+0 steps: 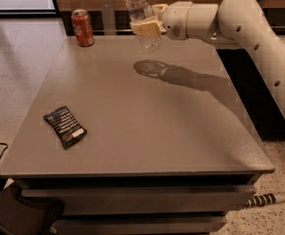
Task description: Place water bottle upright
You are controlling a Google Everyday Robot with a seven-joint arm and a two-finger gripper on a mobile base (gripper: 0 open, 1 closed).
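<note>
Water bottle [141, 11], top cropped, hangs upright above the table [156, 131], clamped between the gripper [144, 27] fingers.

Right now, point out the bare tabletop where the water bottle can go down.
The end effector grips the water bottle above the table's far edge. Bare: everything right of the soda can and black packet, including directly beneath the bottle. Nothing is crowded.

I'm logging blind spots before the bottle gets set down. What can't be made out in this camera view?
- Top of the clear ribbed plastic water bottle: cut off by the camera view's top edge, cap unseen.
- Bottle's middle: covered by the cream two-finger gripper, shut around it above the grey table.
- Print on the flat black packet: too small to read.
</note>
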